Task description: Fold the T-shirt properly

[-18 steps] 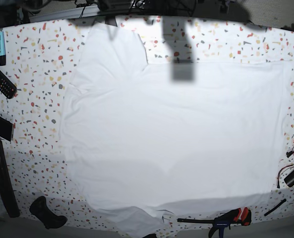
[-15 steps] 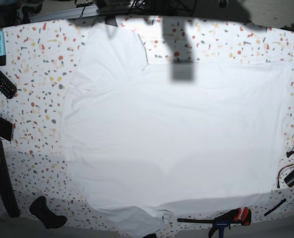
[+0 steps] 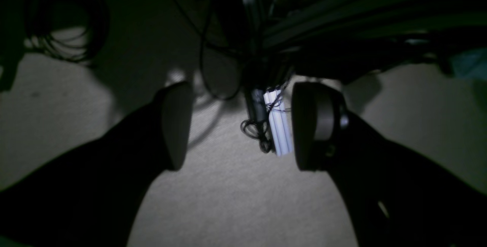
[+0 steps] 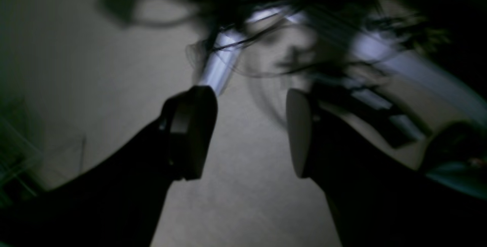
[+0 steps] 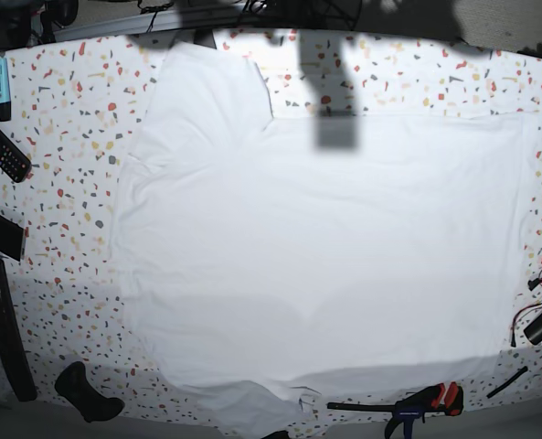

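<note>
Left gripper [image 3: 239, 125]: black padded jaws wide apart, nothing held, aimed at dim grey floor and cables, off table. Right gripper [image 4: 251, 125]: same, jaws spread, empty, view blurred. Neither arm shows in base view; cannot tell which is nearer. Large plain white short-sleeved cloth T-shirt [image 5: 325, 247] lies flat, unfolded, on speckled white tabletop [image 5: 69, 119], long axis left-right in base view. Versus earlier frames: shirt unmoved.

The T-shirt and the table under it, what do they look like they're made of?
T-shirt: soft matte white cloth, likely cotton knit; it lies limp with shallow wrinkles and hemmed edges. Table: smooth white surface with red, grey and yellow flecks, terrazzo-look, possibly printed laminate.
</note>
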Robot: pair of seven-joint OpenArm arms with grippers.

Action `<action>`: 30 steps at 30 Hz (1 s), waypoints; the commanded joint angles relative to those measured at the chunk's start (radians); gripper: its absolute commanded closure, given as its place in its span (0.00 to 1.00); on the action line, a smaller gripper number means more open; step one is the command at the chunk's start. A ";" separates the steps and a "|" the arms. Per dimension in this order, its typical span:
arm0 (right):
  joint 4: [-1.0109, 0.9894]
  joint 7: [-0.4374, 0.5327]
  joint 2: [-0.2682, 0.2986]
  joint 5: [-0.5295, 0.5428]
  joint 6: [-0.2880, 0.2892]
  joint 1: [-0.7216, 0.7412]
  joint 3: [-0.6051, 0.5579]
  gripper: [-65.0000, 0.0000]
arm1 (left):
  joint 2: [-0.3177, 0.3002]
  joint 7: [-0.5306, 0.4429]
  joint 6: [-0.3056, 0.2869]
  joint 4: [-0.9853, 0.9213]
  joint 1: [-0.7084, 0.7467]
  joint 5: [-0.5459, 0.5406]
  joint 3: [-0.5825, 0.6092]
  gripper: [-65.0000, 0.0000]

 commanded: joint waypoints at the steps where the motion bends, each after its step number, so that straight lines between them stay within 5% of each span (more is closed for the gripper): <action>1: 0.062 0.018 0.031 0.012 0.024 -0.059 0.003 0.50 | -0.014 -0.021 0.038 0.053 0.054 -0.018 -0.003 0.40; 4: 0.249 0.017 0.090 0.011 0.032 -0.198 0.017 0.50 | -0.028 -0.021 0.139 0.211 0.160 -0.032 -0.003 0.40; 10: 0.538 -0.029 0.113 0.011 0.048 -0.349 0.137 0.50 | -0.030 0.002 0.151 0.493 0.274 -0.030 -0.003 0.40; 15: 0.713 -0.082 0.122 0.018 0.105 -0.349 0.265 0.50 | -0.031 0.147 0.151 0.632 0.268 -0.030 -0.003 0.40; 23: 0.886 -0.107 0.163 0.105 0.140 -0.299 0.409 0.50 | -0.031 0.194 0.151 0.756 0.220 -0.029 -0.002 0.40; 27: 0.927 -0.281 0.164 0.100 0.231 -0.216 0.413 0.50 | -0.030 0.291 0.151 0.784 0.146 -0.029 -0.002 0.40; 30: 0.969 -0.357 0.188 0.000 0.232 -0.182 0.411 0.50 | -0.031 0.322 0.151 0.785 0.109 -0.029 -0.002 0.40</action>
